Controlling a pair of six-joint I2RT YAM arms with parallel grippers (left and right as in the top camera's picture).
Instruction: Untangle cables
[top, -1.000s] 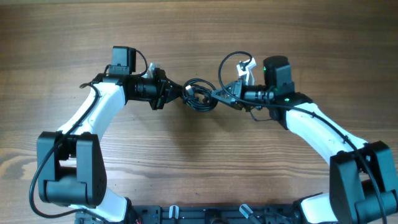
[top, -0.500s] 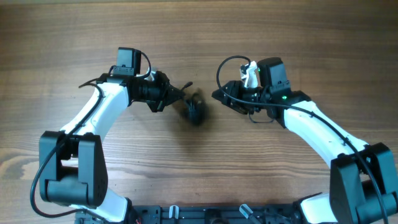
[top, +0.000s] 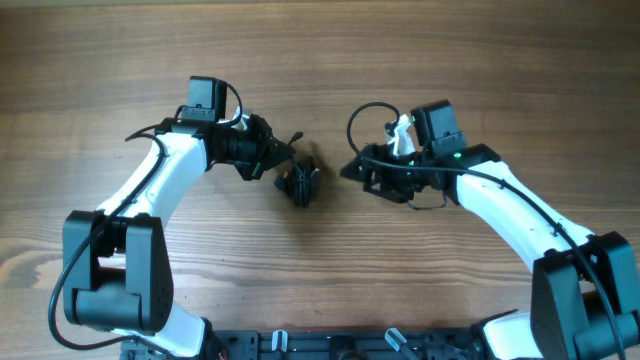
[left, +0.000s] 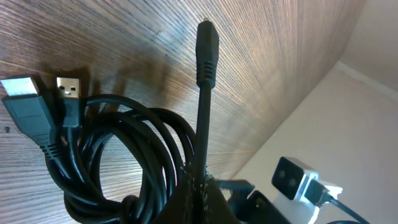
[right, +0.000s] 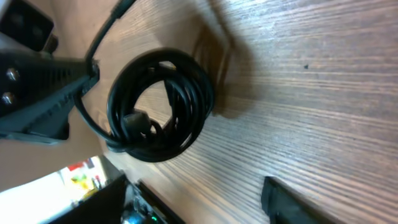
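Hanging as a glossy black coil from the left gripper (top: 283, 163), whose jaws pinched one strand, the cables (top: 300, 184) sat between the arms over the grained wood table (top: 320, 60). The left wrist view showed their ends most clearly: a metal USB plug (left: 67, 88), a flat black plug (left: 23, 107), a ribbed round tip (left: 207, 46). The right gripper (top: 358, 172) stood spread and empty, apart from the coil.
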